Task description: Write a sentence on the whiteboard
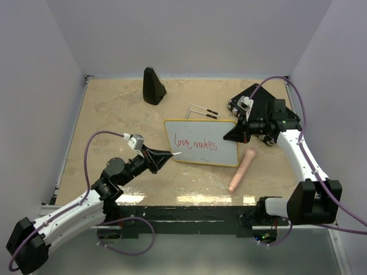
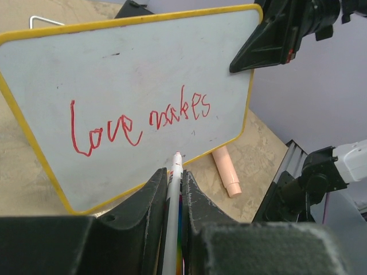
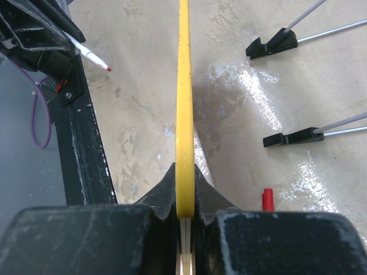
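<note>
The whiteboard [image 1: 200,142] is a small glossy white plate with a thin yellow rim and rounded corners. It is at the middle of the desk [image 1: 114,109], tilted, its face turned to the left arm. The right tool [image 1: 230,136] is pinching its right edge, the rim between the two black fingers. On the face is the sentence [image 1: 196,143], thin red cursive reading "love makes". The left tool [image 1: 166,155] is pinching a slim white marker [image 2: 174,195], whose red tip is just under the words, a little apart from the board. The desk is beige, stone-like, with shiny spots. Near the board's lower right corner lies a smooth peach stick [image 1: 241,170]. Behind the board lies a wire stand [image 1: 202,110] with black feet, and further back stands a matte black cone [image 1: 153,86]. A small red piece [image 3: 267,199] lies on the desk.
</note>
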Controlling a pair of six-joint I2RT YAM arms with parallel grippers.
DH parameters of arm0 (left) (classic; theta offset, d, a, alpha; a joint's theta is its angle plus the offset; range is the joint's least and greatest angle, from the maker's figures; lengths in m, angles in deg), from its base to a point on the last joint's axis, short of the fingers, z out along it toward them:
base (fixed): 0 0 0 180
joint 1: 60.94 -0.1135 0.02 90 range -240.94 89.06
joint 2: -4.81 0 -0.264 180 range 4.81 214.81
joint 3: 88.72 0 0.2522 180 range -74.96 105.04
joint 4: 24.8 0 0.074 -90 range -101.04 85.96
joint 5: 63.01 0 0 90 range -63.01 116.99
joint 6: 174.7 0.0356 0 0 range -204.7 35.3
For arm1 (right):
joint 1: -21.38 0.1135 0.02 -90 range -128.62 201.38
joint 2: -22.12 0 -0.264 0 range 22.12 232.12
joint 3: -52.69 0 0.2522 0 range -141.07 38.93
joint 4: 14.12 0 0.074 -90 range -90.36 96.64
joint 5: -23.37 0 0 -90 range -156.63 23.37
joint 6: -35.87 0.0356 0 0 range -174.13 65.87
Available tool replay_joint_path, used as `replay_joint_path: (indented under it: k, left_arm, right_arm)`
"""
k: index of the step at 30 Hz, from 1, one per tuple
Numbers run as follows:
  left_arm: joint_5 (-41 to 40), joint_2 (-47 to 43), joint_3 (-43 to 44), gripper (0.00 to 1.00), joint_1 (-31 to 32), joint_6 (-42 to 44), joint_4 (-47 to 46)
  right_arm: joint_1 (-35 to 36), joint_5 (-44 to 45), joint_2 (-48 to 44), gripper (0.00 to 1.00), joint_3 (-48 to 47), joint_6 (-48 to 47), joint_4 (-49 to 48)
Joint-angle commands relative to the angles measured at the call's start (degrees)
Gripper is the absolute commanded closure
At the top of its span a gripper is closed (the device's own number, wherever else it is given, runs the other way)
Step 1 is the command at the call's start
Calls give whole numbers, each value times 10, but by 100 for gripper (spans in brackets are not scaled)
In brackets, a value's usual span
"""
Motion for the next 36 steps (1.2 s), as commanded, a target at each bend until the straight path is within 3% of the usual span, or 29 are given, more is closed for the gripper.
replay_joint_path:
  k: [1, 7, 16, 36]
  left_arm:
    - [-2, 45, 11, 100, -3, 13, -85]
    - [-5, 148, 23, 100, -1, 17, -158]
    - [-11, 214, 48, 100, -2, 48, -179]
    - [-24, 277, 76, 100, -1, 66, -218]
  right_arm:
    - [1, -48, -5, 100, -3, -5, -24]
    - [2, -55, 20, 100, -9, -7, -26]
    - [2, -70, 31, 100, -11, -10, -36]
    - [3, -90, 40, 100, -17, -19, -28]
